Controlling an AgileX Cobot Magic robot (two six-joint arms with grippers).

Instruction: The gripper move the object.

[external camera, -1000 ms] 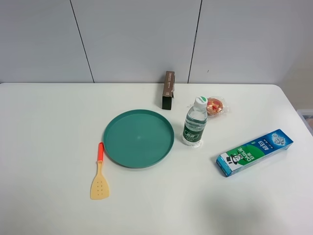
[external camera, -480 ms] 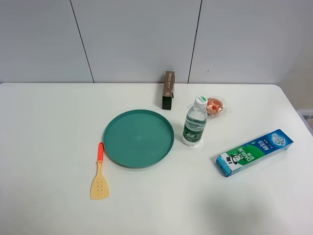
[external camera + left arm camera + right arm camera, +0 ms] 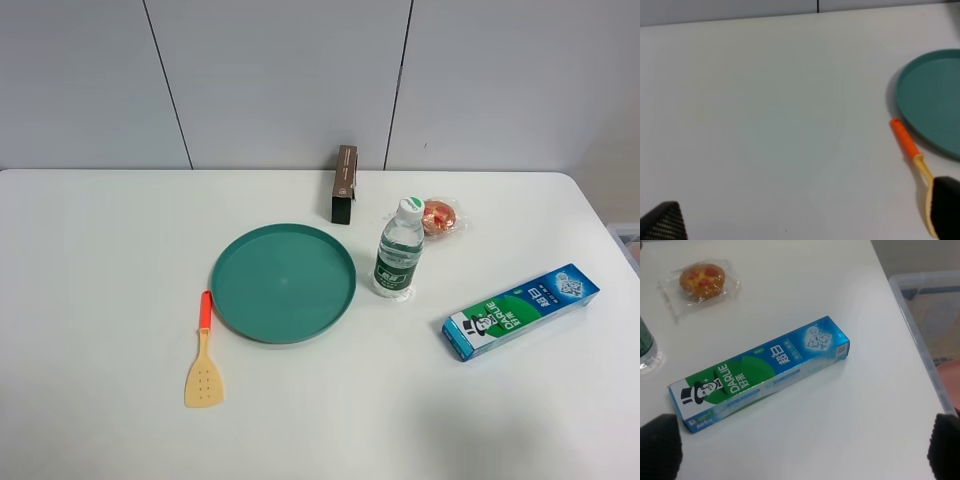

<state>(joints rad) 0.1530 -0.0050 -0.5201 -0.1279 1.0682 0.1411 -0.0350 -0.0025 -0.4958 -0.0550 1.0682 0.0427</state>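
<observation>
Water bottle [image 3: 400, 250]: clear plastic, white cap, green label; upright, right of the counter's middle, nearer the far edge. Untouched; no claw near it.

Green plate [image 3: 283, 282]: round, just beside the bottle toward the left edge, not touching.

Wrapped pastry [image 3: 440, 217]: in clear film, just behind the bottle toward the far right corner.

Brown box [image 3: 345, 184]: lying flat near the far edge, behind the gap between plate and bottle.

Toothpaste box [image 3: 520, 310]: blue-green, lying flat and slanted, toward the right edge, apart from the bottle.

Spatula [image 3: 204, 350]: orange handle, pale yellow perforated blade; lies beside the plate's left rim, toward the near edge.

Counter [image 3: 100, 260]: white.

Left claw [image 3: 800, 225]: black fingertips at opposite sides of its wrist view, spread wide, holding nothing, over bare counter near the spatula.

Right claw [image 3: 802, 447]: black fingertips far apart, holding nothing, above the toothpaste box.

Clear plastic bin [image 3: 925, 320]: beyond the right edge.
</observation>
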